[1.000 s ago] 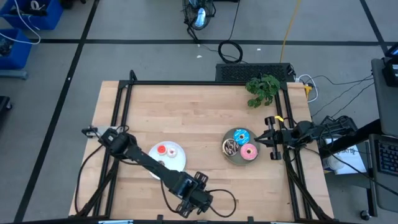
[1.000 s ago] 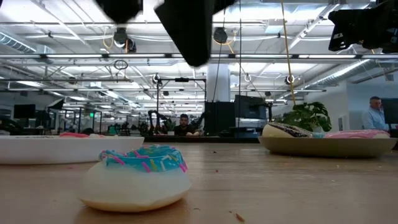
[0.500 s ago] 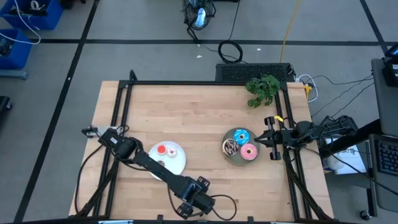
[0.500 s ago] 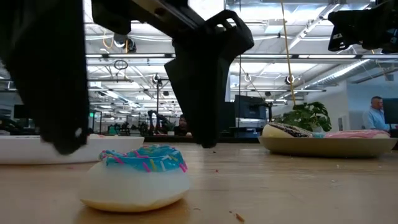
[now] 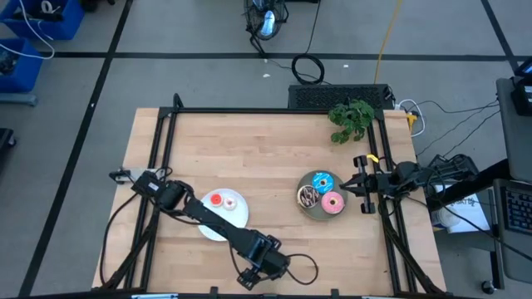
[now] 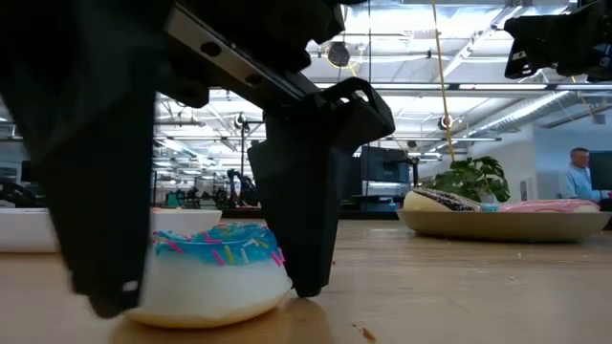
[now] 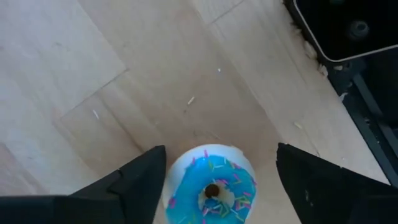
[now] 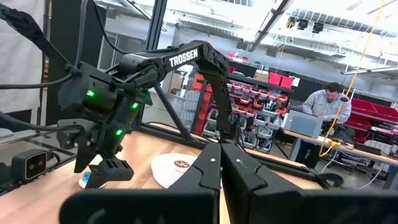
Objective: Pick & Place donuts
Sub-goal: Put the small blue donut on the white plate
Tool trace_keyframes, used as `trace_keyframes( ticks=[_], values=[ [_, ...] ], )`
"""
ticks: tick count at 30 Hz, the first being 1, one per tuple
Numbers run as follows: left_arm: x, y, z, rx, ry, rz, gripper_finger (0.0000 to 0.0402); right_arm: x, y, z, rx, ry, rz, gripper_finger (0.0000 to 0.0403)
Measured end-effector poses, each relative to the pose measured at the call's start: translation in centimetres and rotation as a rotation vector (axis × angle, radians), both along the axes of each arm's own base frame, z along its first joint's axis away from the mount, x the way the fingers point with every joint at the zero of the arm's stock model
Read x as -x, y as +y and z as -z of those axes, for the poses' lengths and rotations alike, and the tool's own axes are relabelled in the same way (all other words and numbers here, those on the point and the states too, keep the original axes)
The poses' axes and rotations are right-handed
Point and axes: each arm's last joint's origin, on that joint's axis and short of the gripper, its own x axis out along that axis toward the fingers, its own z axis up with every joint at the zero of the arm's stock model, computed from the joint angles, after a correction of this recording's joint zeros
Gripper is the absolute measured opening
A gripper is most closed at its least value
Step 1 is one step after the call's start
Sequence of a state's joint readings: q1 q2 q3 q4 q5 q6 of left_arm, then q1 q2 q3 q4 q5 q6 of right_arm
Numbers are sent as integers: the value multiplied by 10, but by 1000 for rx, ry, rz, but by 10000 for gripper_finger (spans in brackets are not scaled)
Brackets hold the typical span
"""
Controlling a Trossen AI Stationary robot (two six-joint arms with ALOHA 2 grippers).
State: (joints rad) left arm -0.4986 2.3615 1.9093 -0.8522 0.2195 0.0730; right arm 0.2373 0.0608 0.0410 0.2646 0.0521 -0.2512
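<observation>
A tiny white donut with blue sprinkled icing [image 6: 210, 272] [image 7: 210, 186] lies flat on the wood near the table's near edge. My left gripper [image 6: 206, 296] [image 7: 221, 149] [image 5: 263, 267] is open and low over it, pointing down, one finger on each side; the gripper hides this donut in the high view. The white plate [image 5: 234, 218] carries a tiny red donut [image 5: 216, 200]. The grey plate [image 5: 309, 211] holds blue, dark brown [image 5: 308, 197] and pink [image 5: 333, 203] donuts. My right gripper [image 5: 350, 185] [image 8: 221, 177] waits shut at the table's right edge.
A green plant [image 5: 351, 119] sits at the far right corner. Black frame rails [image 5: 166, 141] run along the table's edges. A black camera box [image 7: 348, 25] is at the near edge beside the left gripper. People [image 8: 326, 102] are in the room beyond.
My left gripper has come down from well above the blue tiny donut until its open fingers stand low on either side of it. The donut has stayed where it was.
</observation>
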Motion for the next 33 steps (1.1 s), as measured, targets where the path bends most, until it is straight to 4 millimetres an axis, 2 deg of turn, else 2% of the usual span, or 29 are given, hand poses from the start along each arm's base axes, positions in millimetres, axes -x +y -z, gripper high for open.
trace_keyframes(
  ticks=[11,17,21,29,33],
  values=[
    [1,1,1,1,20,-5,220,0,0,0,0,0,2,0],
    [2,0,2,3,30,-27,203,0,0,0,0,1,1,0],
    [4,-2,2,-8,34,-45,232,0,0,0,0,0,1,0],
    [9,-5,-1,-64,34,-81,335,0,0,0,0,1,0,0],
    [14,-7,-3,-96,46,-104,364,0,0,0,-1,1,2,0]
  ],
)
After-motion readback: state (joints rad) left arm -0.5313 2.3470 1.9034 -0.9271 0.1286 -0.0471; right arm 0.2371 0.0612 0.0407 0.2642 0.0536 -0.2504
